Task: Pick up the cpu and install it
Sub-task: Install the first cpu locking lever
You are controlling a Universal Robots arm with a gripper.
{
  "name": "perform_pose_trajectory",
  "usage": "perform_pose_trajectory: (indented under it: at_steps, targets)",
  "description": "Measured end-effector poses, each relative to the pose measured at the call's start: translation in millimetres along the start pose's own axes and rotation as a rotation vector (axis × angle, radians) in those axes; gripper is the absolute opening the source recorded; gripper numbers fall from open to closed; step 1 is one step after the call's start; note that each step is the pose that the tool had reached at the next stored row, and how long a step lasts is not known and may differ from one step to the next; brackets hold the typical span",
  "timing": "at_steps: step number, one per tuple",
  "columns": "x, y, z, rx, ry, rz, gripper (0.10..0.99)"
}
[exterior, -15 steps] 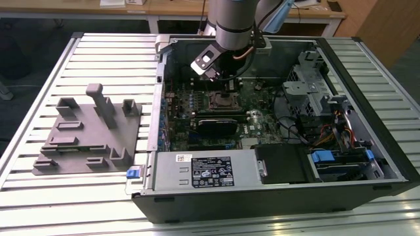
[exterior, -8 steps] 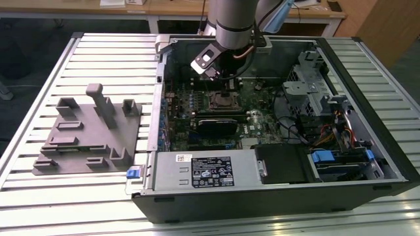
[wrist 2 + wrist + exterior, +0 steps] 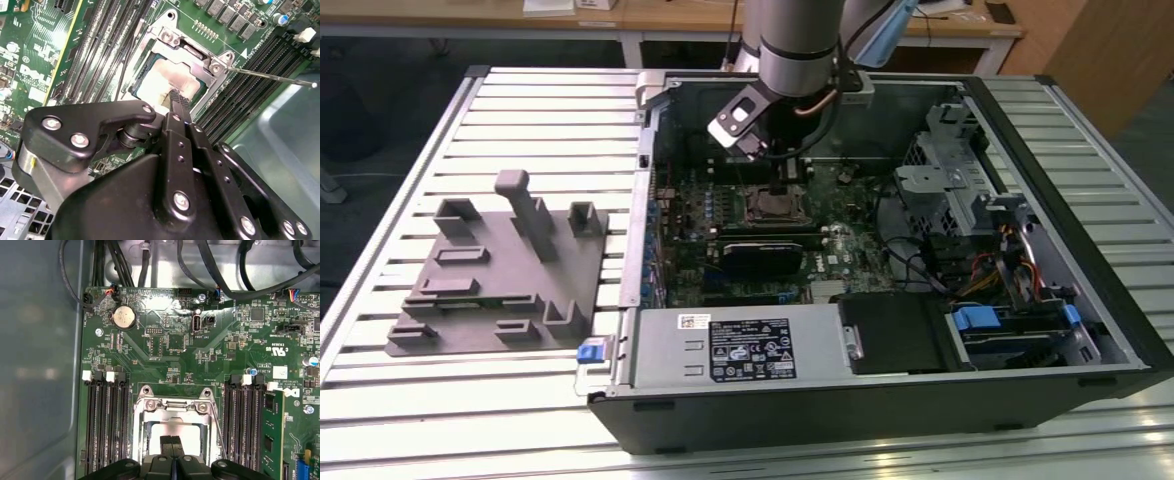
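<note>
sitting flat in the motherboard socket [image 3: 192,50], the cpu [image 3: 165,80] has the fingers [image 3: 180,107] pressed together, tips right at its silver top

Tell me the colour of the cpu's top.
Silver: the cpu shows clearest in the second wrist view.

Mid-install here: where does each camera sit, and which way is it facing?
Exterior view: off the arm, high over the table, looking down into the open computer case; the arm and tool show.
First wrist view: on the arm, facing the motherboard straight on, past the shut tool.
Second wrist view: on the arm, behind the tool, looking slantwise at the socket.
All three share the cpu in the socket, at the tool's tips.
</note>
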State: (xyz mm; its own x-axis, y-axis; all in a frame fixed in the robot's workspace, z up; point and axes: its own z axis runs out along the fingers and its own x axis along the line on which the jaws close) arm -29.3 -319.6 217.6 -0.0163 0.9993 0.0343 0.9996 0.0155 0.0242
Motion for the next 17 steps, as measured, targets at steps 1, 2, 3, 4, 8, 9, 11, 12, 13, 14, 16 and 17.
perform_pose_trajectory:
  at_steps: [1,2,3,4,8,9,11,12,13,14,16,17]
  targets:
    - [0.0,0.0,-1.1,0.000,0.0001,0.000,0.106]
    - [0.1,0.1,-2.6,0.000,0.0001,0.000,0.106]
    - [0.2,0.1,-4.2,0.000,0.0002,0.000,0.106]
    - [0.2,0.1,-5.9,0.000,0.0001,0.000,0.106]
    - [0.9,0.7,-26.6,-0.001,0.0001,0.000,0.106]
    - [1.0,0.7,-30.9,-0.001,-0.0001,0.000,0.106]
    - [1.6,1.0,-47.6,-0.004,-0.0001,0.000,0.106]
    - [1.8,1.1,-51.6,-0.005,0.0001,0.000,0.106]
    - [1.9,1.2,-55.6,-0.005,-0.0001,0.000,0.106]
    - [2.0,1.3,-59.4,-0.006,0.0001,0.000,0.106]
    - [2.3,1.4,-65.6,-0.008,-0.0001,0.000,0.106]
    - [2.3,1.2,-66.3,-0.009,-0.0001,0.000,0.106]
